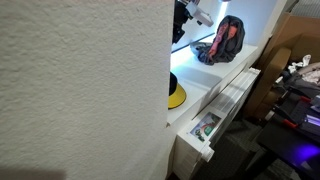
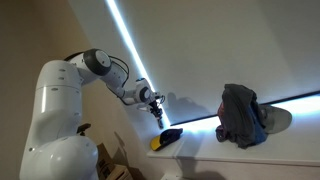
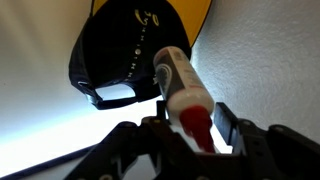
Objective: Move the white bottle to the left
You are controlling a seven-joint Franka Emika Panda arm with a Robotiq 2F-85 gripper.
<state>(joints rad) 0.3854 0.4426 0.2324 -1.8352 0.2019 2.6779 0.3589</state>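
In the wrist view the white bottle (image 3: 176,82), slim with a red top, lies between the two fingers of my gripper (image 3: 188,126). The fingers are partly open and still opening. In an exterior view my gripper (image 2: 155,106) hangs in the air above the counter with the bottle in it, just above a black and yellow cap (image 2: 168,138). The cap also shows beneath the bottle in the wrist view (image 3: 125,50). In an exterior view my gripper (image 1: 192,14) is partly hidden behind a near wall.
A red-and-black bag (image 2: 245,115) stands on the white counter (image 2: 290,150), also seen in an exterior view (image 1: 226,38). The yellow round edge of the cap (image 1: 176,96) lies near an open drawer (image 1: 207,127). A textured wall (image 1: 80,90) blocks much of that view.
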